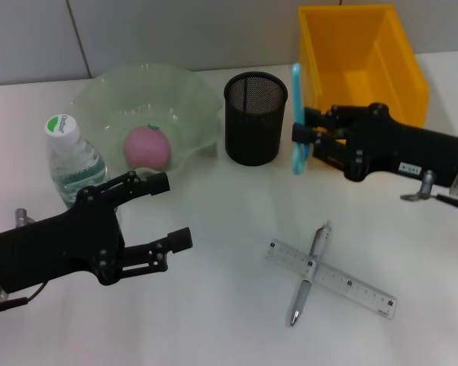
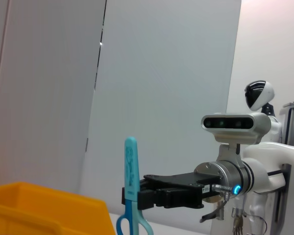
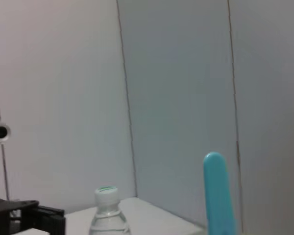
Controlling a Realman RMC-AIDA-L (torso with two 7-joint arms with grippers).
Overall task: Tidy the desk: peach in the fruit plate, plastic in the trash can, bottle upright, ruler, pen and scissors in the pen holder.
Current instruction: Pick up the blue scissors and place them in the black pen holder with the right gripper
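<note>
**Scissors held upright beside the pen holder**

The scissors [image 1: 297, 118], in a light blue sheath, stand upright in the air just beside the black mesh pen holder [image 1: 255, 118], on the side nearer the yellow bin [image 1: 361, 57]. The right end effector [image 1: 308, 136] pinches them low on the body, its fingers pressed against both sides; in the left wrist view the blue finger loops show below the grip and the sheathed tip points up.

The pen holder stands upright on the white desk [image 1: 214, 305]. Touching or almost touching its other side is the pale green fruit plate [image 1: 99, 95], with the pink peach [image 1: 147, 147] lying inside it. Beyond the plate from the holder, the water bottle [image 1: 72, 160] stands upright with its cap on.

In front of the pen holder, well apart from it, the clear ruler [image 1: 343, 284] lies flat on the desk with the silver pen [image 1: 309, 274] laid across it, the two forming a cross.

The left end effector [image 1: 168, 213] hovers in front of the plate and next to the bottle, fingers spread and holding nothing.
</note>
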